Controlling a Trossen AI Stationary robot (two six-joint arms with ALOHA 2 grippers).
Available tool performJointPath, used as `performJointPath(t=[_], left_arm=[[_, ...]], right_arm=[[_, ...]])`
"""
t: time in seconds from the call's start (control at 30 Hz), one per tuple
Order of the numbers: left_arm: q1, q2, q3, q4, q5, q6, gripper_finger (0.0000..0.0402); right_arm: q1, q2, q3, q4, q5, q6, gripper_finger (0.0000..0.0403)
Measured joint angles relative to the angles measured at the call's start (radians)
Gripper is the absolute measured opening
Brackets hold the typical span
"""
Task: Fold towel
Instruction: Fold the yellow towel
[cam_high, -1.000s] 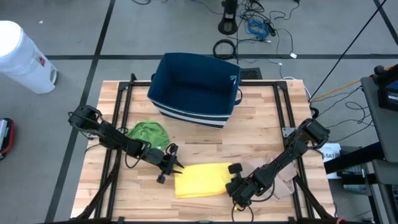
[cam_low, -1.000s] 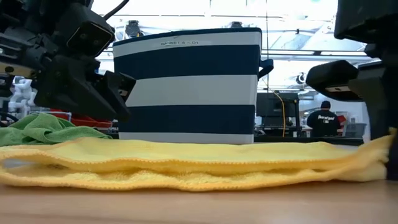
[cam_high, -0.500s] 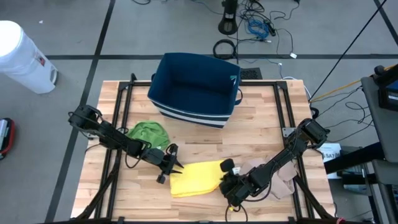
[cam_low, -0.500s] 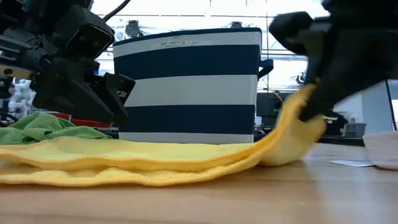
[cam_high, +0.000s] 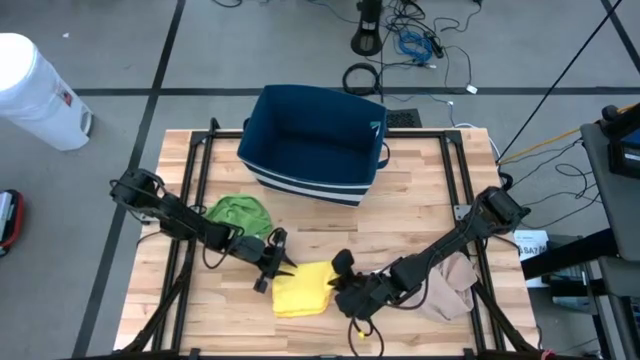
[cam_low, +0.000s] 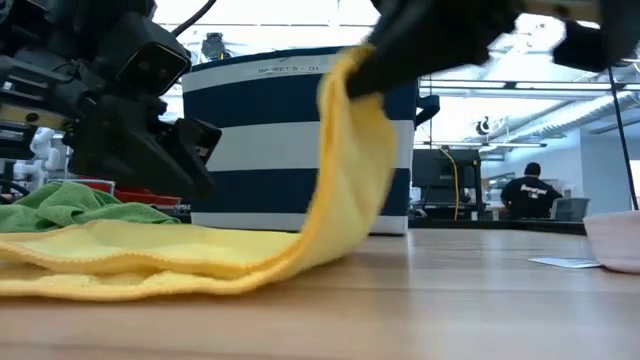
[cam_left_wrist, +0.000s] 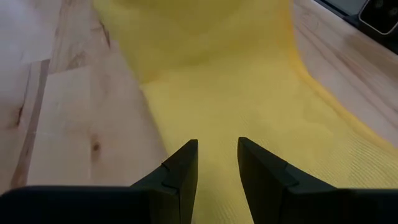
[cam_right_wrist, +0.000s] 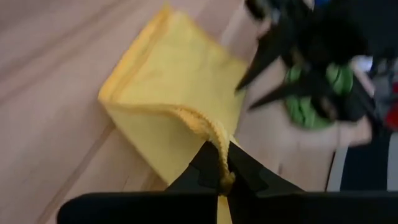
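flanking yellow towel (cam_high: 300, 290): green cloth (cam_high: 238, 214), striped bin (cam_high: 315, 142)

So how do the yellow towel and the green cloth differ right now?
The yellow towel is partly flat with one edge lifted and carried over itself, pinched in the right gripper; the green cloth lies crumpled in a heap, untouched. The yellow towel sits at the table's front, with the left gripper open just over it; the green cloth sits farther back, beside the left arm. Both rest on the wooden table.
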Motion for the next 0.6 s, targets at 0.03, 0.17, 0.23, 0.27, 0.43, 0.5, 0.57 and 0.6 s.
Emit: performJointPath(t=[0.03, 0.17, 0.23, 0.27, 0.43, 0.5, 0.57, 0.6], left_arm=[[0.003, 0.000, 0.000, 0.000, 0.000, 0.000, 0.0119], [0.014, 0.000, 0.000, 0.000, 0.000, 0.000, 0.0120], [0.020, 0.000, 0.000, 0.000, 0.000, 0.000, 0.0119], [0.023, 0.000, 0.000, 0.000, 0.000, 0.000, 0.0119], [0.027, 0.000, 0.000, -0.016, -0.053, 0.000, 0.0119], [0.027, 0.000, 0.000, -0.016, -0.064, 0.000, 0.0119], [0.027, 0.000, 0.000, -0.016, -0.068, 0.001, 0.0119], [0.029, 0.000, 0.000, -0.016, -0.070, 0.001, 0.0120]], right_arm=[[-0.006, 0.000, 0.000, 0.033, -0.014, -0.032, 0.0002], [-0.040, 0.003, 0.000, 0.194, -0.143, -0.141, 0.0002], [-0.059, 0.016, 0.001, 0.263, -0.217, -0.179, 0.0002], [-0.069, 0.027, 0.001, 0.288, -0.253, -0.193, 0.0002], [-0.117, 0.100, 0.001, 0.333, -0.338, -0.223, 0.0007], [-0.132, 0.134, 0.000, 0.371, -0.338, -0.224, 0.0014], [-0.143, 0.167, 0.000, 0.430, -0.337, -0.242, 0.0019], [-0.146, 0.181, 0.000, 0.466, -0.337, -0.258, 0.0020]])
